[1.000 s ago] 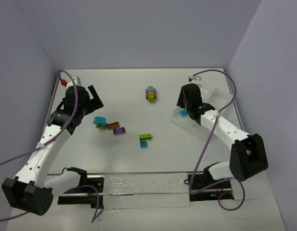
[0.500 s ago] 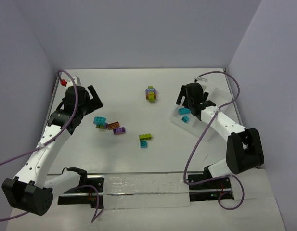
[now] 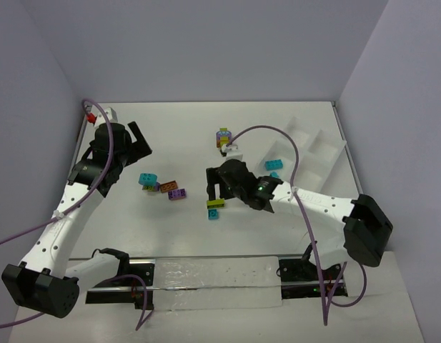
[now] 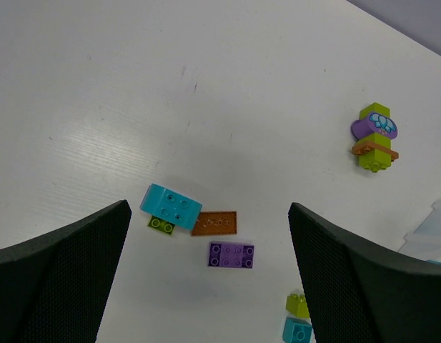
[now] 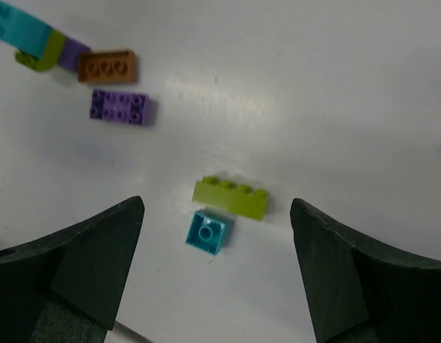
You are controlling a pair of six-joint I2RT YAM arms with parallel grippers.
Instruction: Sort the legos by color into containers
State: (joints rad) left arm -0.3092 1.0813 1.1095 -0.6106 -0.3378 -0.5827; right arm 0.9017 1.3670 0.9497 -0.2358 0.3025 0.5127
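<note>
A: Nearest to the arm bases, what does the right gripper [image 3: 214, 190] do?

B: It hangs low over the lime brick [image 5: 230, 198] and the small cyan brick [image 5: 206, 232], which lie just beside each other on the table [image 3: 184, 136]. Its jaws stand wide apart and hold nothing. In the wrist view both bricks sit between the two fingers, so I think it lines up for a pick.

A: Which one will it take?

B: I cannot tell. The cyan one seems likely to me, because cyan pieces lie in the tray [image 3: 316, 146] already.

A: And a little farther, to the left?

B: There the purple brick [image 4: 231, 255], the orange brick [image 4: 214, 223] and the cyan clump [image 4: 171, 206] lie close together. The clump is a cyan brick stacked on a small lime piece. The left gripper [image 3: 140, 146] hovers above and beyond them, also spread wide and empty. I judge it holds off there so that the two arms do not cross.

A: Where is the tray?

B: At the right side, set at an angle to the table edge. Two cyan bricks [image 3: 272, 166] lie in one of its near compartments.

A: What is farthest?

B: The tall clump [image 3: 224, 138], alone toward the back. It mixes several colours, so it must be pulled apart before sorting, and that probably needs both grippers.
</note>
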